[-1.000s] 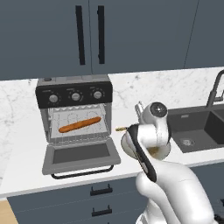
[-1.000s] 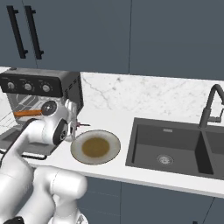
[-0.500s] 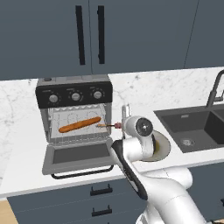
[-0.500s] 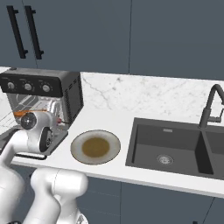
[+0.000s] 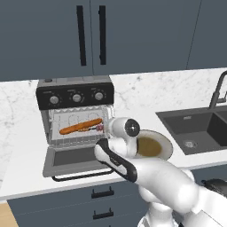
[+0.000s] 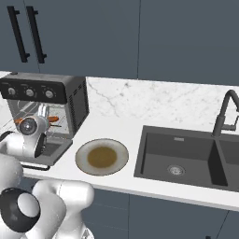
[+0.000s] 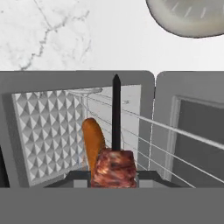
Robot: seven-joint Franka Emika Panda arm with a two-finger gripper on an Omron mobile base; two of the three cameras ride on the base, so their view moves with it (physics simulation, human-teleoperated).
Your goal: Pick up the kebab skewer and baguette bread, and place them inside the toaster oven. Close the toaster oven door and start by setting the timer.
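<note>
The toaster oven (image 5: 75,95) stands on the counter with its door (image 5: 71,159) dropped open. On its wire rack lies the orange baguette bread (image 5: 80,126), which the hand view shows as the baguette bread (image 7: 93,142) lying just left of the stick. My gripper (image 7: 113,177) is shut on the kebab skewer (image 7: 115,131). I hold it at its reddish meat chunk, and the dark tip points right, toward the plate's side. In the left base view the kebab skewer (image 5: 98,128) shows at the oven's right front, and my wrist hides the fingers.
A round plate (image 5: 166,148) with a brown middle sits on the counter right of the oven, and beyond it are a dark sink (image 5: 195,126) and faucet (image 5: 217,93). Dark cabinets hang above. The open door (image 7: 192,131) juts toward the counter's front edge.
My arm has swung left from over the plate to the oven's mouth, carrying the skewer along. The baguette has stayed on the rack.
</note>
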